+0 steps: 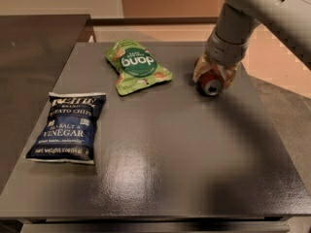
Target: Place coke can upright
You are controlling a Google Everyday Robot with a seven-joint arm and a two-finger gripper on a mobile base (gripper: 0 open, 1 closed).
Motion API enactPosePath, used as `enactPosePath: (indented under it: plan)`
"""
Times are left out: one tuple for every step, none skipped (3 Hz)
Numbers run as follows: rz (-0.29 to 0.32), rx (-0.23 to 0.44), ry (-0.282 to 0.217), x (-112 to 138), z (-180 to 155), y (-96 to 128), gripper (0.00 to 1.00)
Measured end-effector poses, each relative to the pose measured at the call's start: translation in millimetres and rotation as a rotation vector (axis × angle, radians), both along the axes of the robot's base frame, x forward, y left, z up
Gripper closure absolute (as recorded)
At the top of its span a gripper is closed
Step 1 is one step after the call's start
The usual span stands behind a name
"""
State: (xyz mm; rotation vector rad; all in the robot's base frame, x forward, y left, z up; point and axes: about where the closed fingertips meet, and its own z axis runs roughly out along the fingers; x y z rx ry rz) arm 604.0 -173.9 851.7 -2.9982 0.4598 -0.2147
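At the frame's upper right, the gripper (214, 78) is clamping the coke can (211, 86), lying sideways on the table (170, 144); if the hold is slipping while tilting, the can may be rolling off the nearby edge.

Arm (265, 4) is showing a smooth light-grey casing, thick rounded tube shape, with one small dark dot on the upper shell. Wrist section (224, 47) is showing as a slightly darker grey cylinder with a faint ring seam around it. Gripper (212, 79) is sitting low at the far right of the bench (160, 154). Its fingers (198, 72) are showing cream-tan, short and stubby, flaring outward and pressing both sides of the coke can (211, 86).
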Motion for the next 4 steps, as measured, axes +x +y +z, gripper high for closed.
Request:
enactPosePath:
  plan:
    - [-0.036, 0.057, 0.010, -4.5, 13.3, 9.9, 1.00]
    - [-0.144, 0.161, 0.019, -10.0, 33.7, 23.9, 1.00]
    - [-0.295, 0.237, 0.044, -14.7, 53.6, 38.0, 1.00]
    - [-0.453, 0.280, 0.102, -19.3, 68.2, 49.4, 1.00]
